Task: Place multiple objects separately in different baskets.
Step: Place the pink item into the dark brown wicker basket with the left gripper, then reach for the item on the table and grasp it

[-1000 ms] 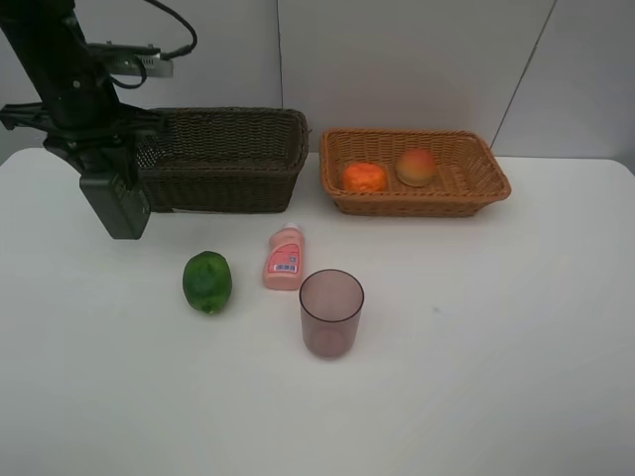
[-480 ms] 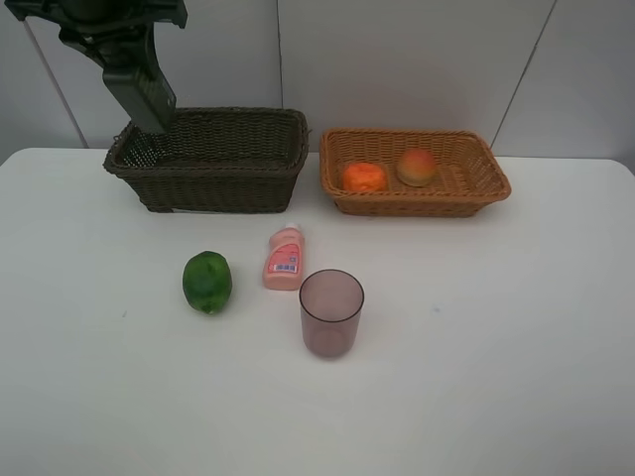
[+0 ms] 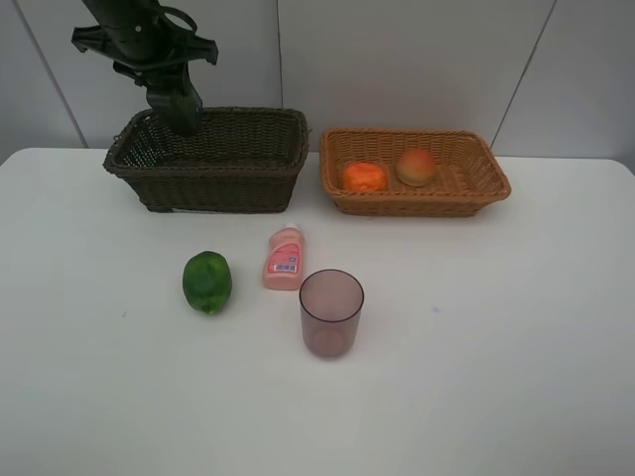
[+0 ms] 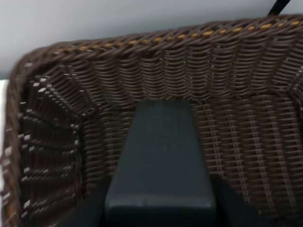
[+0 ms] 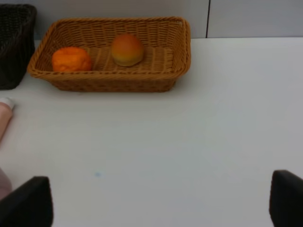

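Note:
My left gripper [image 3: 162, 77] is shut on the dark green pump bottle [image 3: 181, 107], which hangs tilted over the back left part of the dark brown basket [image 3: 213, 178]. In the left wrist view the bottle [image 4: 161, 151] fills the middle above the basket's woven floor [image 4: 236, 104]. The light tan basket [image 3: 417, 205] holds the tangerine [image 3: 364, 177] and the peach [image 3: 416, 167]. On the table lie the green fruit [image 3: 207, 282] and the pink bottle [image 3: 285, 258], and the purplish cup [image 3: 331, 312] stands upright. My right gripper [image 5: 158, 203] is open over bare table.
The right wrist view shows the tan basket [image 5: 109, 82] with the tangerine [image 5: 71, 59] and the peach [image 5: 127, 49], and the pink bottle's cap [image 5: 5, 103] at the picture's edge. A wall stands behind the baskets.
My left arm lifted the dark bottle from beside the dark basket's left end, up and to the right, until it hangs over that basket. Nothing else moved.

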You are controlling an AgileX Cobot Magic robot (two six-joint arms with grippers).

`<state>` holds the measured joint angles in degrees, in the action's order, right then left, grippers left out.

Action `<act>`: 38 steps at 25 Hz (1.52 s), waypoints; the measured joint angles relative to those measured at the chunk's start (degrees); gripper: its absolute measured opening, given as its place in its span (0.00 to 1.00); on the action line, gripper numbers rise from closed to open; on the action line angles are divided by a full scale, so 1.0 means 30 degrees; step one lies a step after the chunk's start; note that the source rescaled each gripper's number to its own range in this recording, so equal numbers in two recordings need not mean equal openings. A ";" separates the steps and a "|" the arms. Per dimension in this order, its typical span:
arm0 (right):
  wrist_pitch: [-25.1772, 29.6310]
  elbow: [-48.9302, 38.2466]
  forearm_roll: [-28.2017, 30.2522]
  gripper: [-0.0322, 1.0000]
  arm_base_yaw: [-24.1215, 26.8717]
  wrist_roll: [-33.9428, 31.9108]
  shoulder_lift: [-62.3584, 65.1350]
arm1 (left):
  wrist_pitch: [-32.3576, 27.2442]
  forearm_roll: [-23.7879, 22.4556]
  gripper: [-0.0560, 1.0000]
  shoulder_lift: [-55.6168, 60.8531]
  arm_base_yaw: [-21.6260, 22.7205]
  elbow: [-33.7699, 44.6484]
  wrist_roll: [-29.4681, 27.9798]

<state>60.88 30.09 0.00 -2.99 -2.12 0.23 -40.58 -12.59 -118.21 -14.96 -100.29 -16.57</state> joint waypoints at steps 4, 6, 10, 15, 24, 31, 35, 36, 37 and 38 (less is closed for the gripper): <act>0.0000 0.0000 0.0000 0.97 0.0000 0.0000 0.0000 | 0.0787 0.0256 0.51 -0.1439 0.0000 0.0000 0.0000; 0.0000 0.0000 0.0000 0.97 0.0000 0.0000 0.0000 | 0.0840 0.0329 0.51 -0.2009 0.0000 0.0000 0.0000; 0.0000 0.0000 0.0000 0.97 0.0000 0.0000 0.0000 | 0.0979 0.0369 0.51 -0.2915 0.0000 0.0000 0.0000; 0.0000 0.0000 0.0000 0.97 0.0000 0.0000 0.0000 | 0.1192 0.0369 0.51 -0.3362 0.0000 -0.0041 0.0000; 0.0000 0.0000 0.0000 0.97 0.0000 0.0000 0.0000 | 0.1322 0.0533 0.81 -0.3469 0.0000 -0.0101 0.0000; 0.0000 0.0000 0.0000 0.97 0.0000 0.0000 0.0000 | 0.1265 0.0599 0.96 -0.2680 0.0000 -0.0101 0.0000; 0.0000 0.0000 0.0000 0.97 0.0000 0.0000 0.0000 | 0.0433 0.0944 0.96 -0.1373 0.0000 -0.0136 0.0597; 0.0000 0.0000 0.0000 0.97 0.0000 0.0000 0.0000 | 0.0075 0.1043 0.96 -0.1011 0.0000 -0.0160 0.0765; 0.0000 0.0000 0.0000 0.97 0.0000 0.0000 0.0000 | -0.0327 0.1156 0.96 -0.0709 0.0000 -0.0160 0.0908; 0.0000 0.0000 0.0000 0.97 0.0000 0.0000 0.0000 | -0.0701 0.1253 0.96 -0.0344 0.0000 -0.0160 0.1042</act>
<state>60.88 30.09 0.00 -2.99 -2.12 0.23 -42.68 -8.83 -119.24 -14.96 -100.77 -13.45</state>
